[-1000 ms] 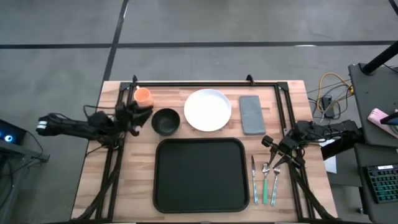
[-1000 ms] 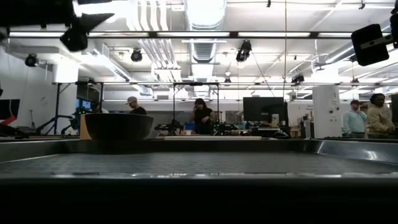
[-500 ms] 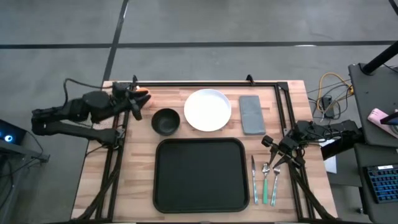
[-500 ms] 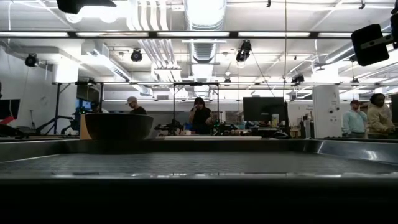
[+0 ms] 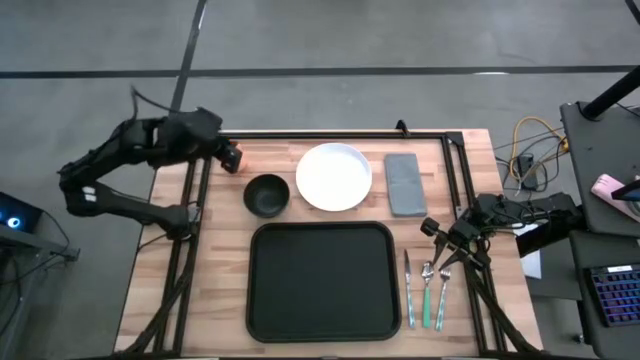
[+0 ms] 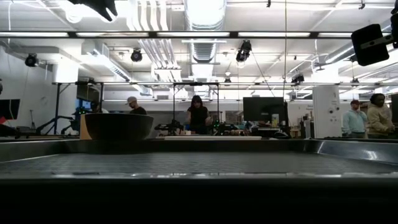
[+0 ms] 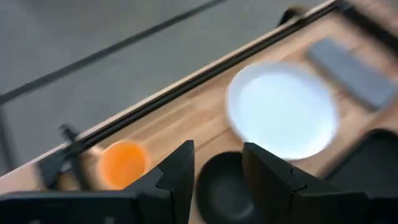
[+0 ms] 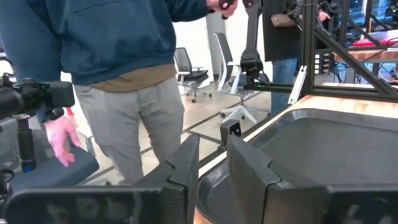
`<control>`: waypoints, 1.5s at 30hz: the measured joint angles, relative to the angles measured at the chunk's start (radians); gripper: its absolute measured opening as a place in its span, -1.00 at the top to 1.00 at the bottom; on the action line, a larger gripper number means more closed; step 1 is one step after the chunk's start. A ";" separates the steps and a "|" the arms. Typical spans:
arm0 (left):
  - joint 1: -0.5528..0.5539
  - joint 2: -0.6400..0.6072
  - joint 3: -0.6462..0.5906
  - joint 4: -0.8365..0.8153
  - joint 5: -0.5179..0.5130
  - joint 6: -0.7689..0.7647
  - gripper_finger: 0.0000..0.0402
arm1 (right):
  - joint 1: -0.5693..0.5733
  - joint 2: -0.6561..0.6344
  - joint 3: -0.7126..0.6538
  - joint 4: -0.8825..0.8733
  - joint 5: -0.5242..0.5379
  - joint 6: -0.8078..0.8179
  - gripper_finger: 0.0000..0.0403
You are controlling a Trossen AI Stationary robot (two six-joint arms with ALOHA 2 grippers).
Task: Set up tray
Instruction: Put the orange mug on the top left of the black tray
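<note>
I read this as the very start of the job, nothing loaded yet. The tray (image 5: pixel 322 282) lies flat on the wooden table (image 5: pixel 150 290) at the near-middle, and I see nothing on it. Everything else I place from the tray.

Just beyond the tray's far edge: black bowl (image 5: pixel 266 195) off its far-left corner, white plate (image 5: pixel 334 177) about centred, grey napkin (image 5: pixel 403 183) off the far-right corner. All three are apart from the rim. Just beside the tray's right edge lies the cutlery (image 5: pixel 426 290), several pcs side by side, handles toward the near end.

Left gripper (image 5: pixel 228 157) is up in the air beyond the tray's far-left corner, past the bowl. In the left wrist view its fingers (image 7: pixel 176 177) stand apart w/ nothing between them, and below them I see an orange cup (image 7: pixel 123 159) at the table's far-left corner, then the bowl and plate. In the high view the arm hides the cup.

Right gripper (image 5: pixel 440 235) is held well up, just off the tray's right side, above the far ends of the cutlery. Right wrist view shows a gap betw. the fingers (image 8: pixel 180 169), nothing held, tray wall right ahead. A person stands in the room beyond.

Next move, as I judge it: bring the left gripper down over the cup or bowl, square the fingers to it, close, lift clear of the rim, and set it inside the tray. Rim clearance is the thing to watch.
</note>
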 joint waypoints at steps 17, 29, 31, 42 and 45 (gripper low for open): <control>0.328 0.279 0.026 -0.184 0.248 0.160 0.42 | 0.000 0.000 0.000 0.000 0.000 0.000 0.60; 0.413 0.311 -0.004 -0.166 0.241 0.227 -0.23 | 0.000 0.000 0.000 0.000 0.000 0.000 0.65; 0.422 0.311 -0.039 -0.127 0.244 0.232 -0.30 | 0.000 0.000 0.000 0.000 0.000 0.000 0.66; 0.475 0.311 -0.368 0.051 0.259 0.257 -0.34 | 0.000 0.000 0.000 0.000 0.000 0.000 0.61; 0.483 0.311 -0.428 0.112 0.267 0.258 -0.34 | 0.000 0.000 0.000 0.000 0.000 0.000 0.59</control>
